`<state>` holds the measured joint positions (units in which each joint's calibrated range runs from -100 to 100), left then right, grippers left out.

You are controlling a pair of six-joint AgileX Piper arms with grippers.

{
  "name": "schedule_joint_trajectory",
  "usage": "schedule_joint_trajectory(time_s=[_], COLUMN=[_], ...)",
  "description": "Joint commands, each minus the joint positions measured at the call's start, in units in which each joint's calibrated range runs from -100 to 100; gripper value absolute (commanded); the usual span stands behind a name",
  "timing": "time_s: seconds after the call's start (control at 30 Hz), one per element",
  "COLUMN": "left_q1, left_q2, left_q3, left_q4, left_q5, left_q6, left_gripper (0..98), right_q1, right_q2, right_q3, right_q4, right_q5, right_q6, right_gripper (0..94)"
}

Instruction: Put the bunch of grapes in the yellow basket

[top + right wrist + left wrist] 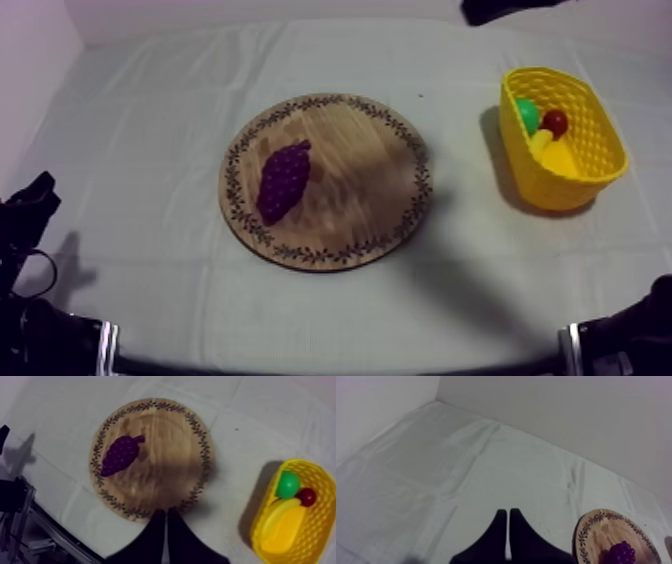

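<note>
Jaws closed; board [370,190] bears grapes [283,180]; basket [603,125] holds fruit [556,156].

The table under a grey-white cloth [140,150] carries a round wooden board with a patterned rim [365,185] near its middle. A yellow lattice-walled basket [560,192] stands well apart, at the right side.

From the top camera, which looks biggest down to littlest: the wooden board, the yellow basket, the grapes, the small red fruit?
Biggest first:
1. wooden board
2. yellow basket
3. grapes
4. small red fruit
</note>
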<state>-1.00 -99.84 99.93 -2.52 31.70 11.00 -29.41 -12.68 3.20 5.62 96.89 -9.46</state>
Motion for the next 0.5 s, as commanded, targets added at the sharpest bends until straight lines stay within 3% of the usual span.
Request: schedule_joint_trajectory(time_s=[0.0, 0.2, 0.47], left_q1=[0.0, 0.0, 0.0], left_q2=[0.0, 0.0, 0.0], left_q3=[0.0, 0.0, 0.0], left_q4=[0.01, 0.01, 0.01], left_q5=[0.0, 0.0, 0.0], left_q6=[0.0, 0.0, 0.0], left_gripper=[0.0, 0.0, 0.0], right_q1=[-2.7, -6.2, -6.4], right_q2=[4.5, 11.9, 20.9], right_q3=[-1.1, -4.8, -11.1], right_q4=[0.3, 0.0, -1.3], right_q5=[0.2, 0.1, 0.4], right_q6=[-3.4, -8.3, -11.5], right_gripper=[0.4, 0.4, 0.6])
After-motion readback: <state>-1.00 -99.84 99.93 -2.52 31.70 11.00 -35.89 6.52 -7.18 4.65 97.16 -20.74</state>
